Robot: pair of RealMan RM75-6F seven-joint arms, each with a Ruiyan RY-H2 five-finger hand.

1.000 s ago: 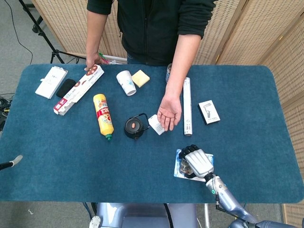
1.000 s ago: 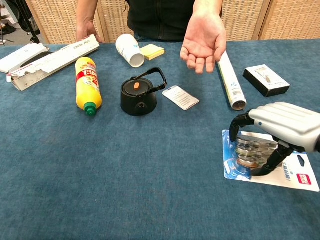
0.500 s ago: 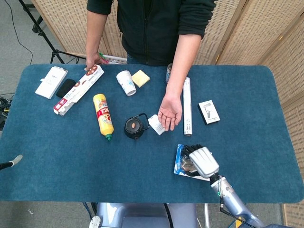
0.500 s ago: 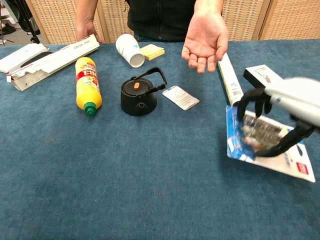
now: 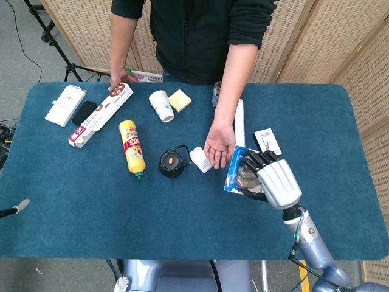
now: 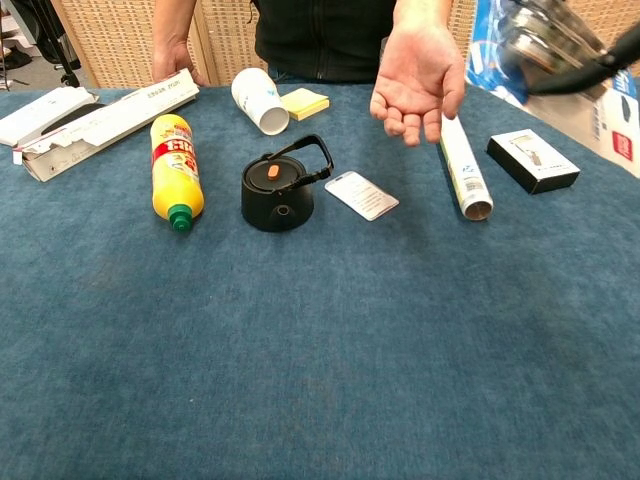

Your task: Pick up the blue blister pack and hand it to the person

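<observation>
My right hand (image 5: 272,178) holds the blue blister pack (image 5: 236,170) in the air above the table, tilted, just right of the person's open palm (image 5: 219,145). In the chest view the pack (image 6: 492,45) shows at the top right, high up and partly cut off by the frame's edge, with my dark fingers (image 6: 585,72) clamped around its clear bubble. The person's hand (image 6: 417,85) hangs palm up to the left of it. My left hand is out of the chest view but shows partly at the far left edge of the head view.
On the blue table (image 5: 91,201) lie a white tube (image 6: 460,165), a black box (image 6: 533,160), a white card (image 6: 361,194), a black kettle, a yellow bottle (image 6: 175,168), a paper cup (image 6: 258,99), sticky notes (image 6: 303,102) and a long carton (image 6: 105,122).
My right hand has lifted the blister pack off the table and carried it up and away from me, toward the person's open palm. The person's hand has barely moved.
</observation>
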